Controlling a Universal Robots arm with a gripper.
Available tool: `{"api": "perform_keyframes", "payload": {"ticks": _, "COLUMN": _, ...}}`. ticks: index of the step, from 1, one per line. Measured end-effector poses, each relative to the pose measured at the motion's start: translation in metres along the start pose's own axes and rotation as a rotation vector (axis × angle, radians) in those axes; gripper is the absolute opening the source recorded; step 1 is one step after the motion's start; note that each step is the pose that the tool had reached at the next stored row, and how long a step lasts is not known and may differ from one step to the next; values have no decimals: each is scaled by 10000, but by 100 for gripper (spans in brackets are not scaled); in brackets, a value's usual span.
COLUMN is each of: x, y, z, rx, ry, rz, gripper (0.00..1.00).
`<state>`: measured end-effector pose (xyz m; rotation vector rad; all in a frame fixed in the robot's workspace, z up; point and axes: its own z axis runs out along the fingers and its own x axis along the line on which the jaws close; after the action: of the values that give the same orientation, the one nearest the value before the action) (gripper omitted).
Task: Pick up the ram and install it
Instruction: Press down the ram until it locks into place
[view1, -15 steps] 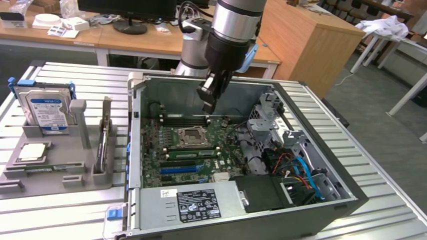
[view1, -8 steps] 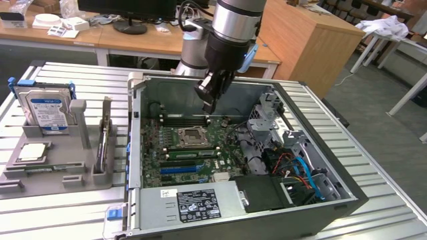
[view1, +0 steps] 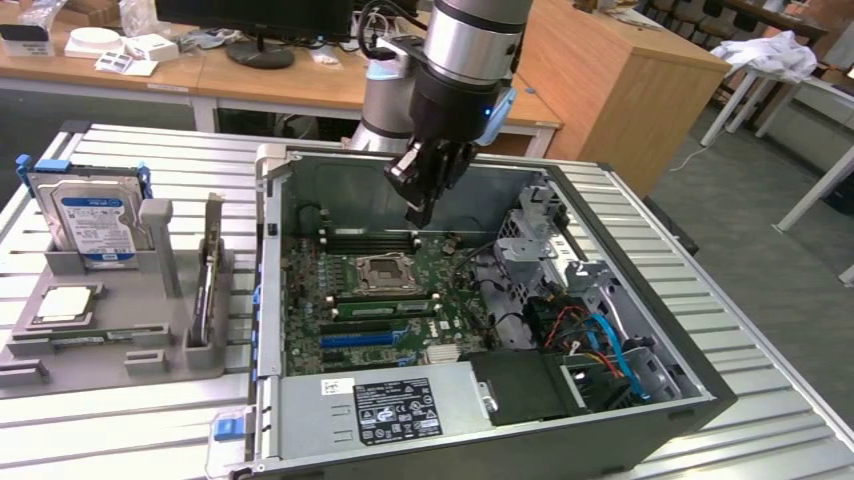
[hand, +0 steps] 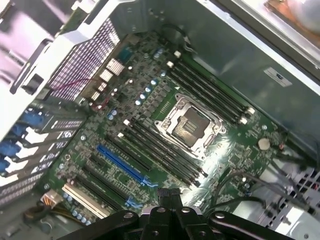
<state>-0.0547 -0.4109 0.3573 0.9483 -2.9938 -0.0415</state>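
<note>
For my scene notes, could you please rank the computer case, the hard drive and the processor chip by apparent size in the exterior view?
1. computer case
2. hard drive
3. processor chip, although it lies nearer the camera than the drive.

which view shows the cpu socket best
The wrist view: the cpu socket sits mid-picture, its metal frame and dark centre plain among the memory slots. The exterior view shows the socket smaller, below the gripper.

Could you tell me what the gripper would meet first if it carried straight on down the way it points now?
Probably the motherboard, near the memory slots in front of the processor socket; the gripper hangs over that spot, though depth is unclear.
</note>
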Motion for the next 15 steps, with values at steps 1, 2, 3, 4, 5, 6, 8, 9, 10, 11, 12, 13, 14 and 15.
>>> {"api": "perform_keyframes", "payload": {"ticks": 1, "x": 0, "y": 0, "z": 0, "rx": 2, "ry": -4, "rz": 153, "gripper": 11}}
{"api": "perform_keyframes", "payload": {"ticks": 2, "x": 0, "y": 0, "z": 0, "rx": 3, "ry": -7, "rz": 293, "gripper": 11}}
{"api": "perform_keyframes", "payload": {"ticks": 3, "x": 0, "y": 0, "z": 0, "rx": 4, "ry": -10, "rz": 430, "gripper": 11}}
{"api": "perform_keyframes", "payload": {"ticks": 4, "x": 0, "y": 0, "z": 0, "rx": 4, "ry": -14, "rz": 570, "gripper": 11}}
{"api": "perform_keyframes", "payload": {"ticks": 5, "x": 0, "y": 0, "z": 0, "rx": 5, "ry": -18, "rz": 709, "gripper": 11}}
{"api": "perform_keyframes", "payload": {"ticks": 6, "x": 0, "y": 0, "z": 1, "rx": 6, "ry": -22, "rz": 849, "gripper": 11}}
{"api": "perform_keyframes", "payload": {"ticks": 8, "x": 0, "y": 0, "z": 1, "rx": 9, "ry": -28, "rz": 1130, "gripper": 11}}
{"api": "perform_keyframes", "payload": {"ticks": 9, "x": 0, "y": 0, "z": 1, "rx": 9, "ry": -32, "rz": 1265, "gripper": 11}}
{"api": "perform_keyframes", "payload": {"ticks": 10, "x": 0, "y": 0, "z": 1, "rx": 10, "ry": -36, "rz": 1400, "gripper": 11}}
{"api": "perform_keyframes", "payload": {"ticks": 11, "x": 0, "y": 0, "z": 1, "rx": 11, "ry": -39, "rz": 1537, "gripper": 11}}
{"api": "perform_keyframes", "payload": {"ticks": 12, "x": 0, "y": 0, "z": 1, "rx": 12, "ry": -43, "rz": 1673, "gripper": 11}}
{"api": "perform_keyframes", "payload": {"ticks": 13, "x": 0, "y": 0, "z": 1, "rx": 13, "ry": -46, "rz": 1810, "gripper": 11}}
{"api": "perform_keyframes", "payload": {"ticks": 14, "x": 0, "y": 0, "z": 2, "rx": 14, "ry": -50, "rz": 1957, "gripper": 11}}
{"api": "perform_keyframes", "payload": {"ticks": 15, "x": 0, "y": 0, "z": 2, "rx": 15, "ry": -54, "rz": 2092, "gripper": 11}}
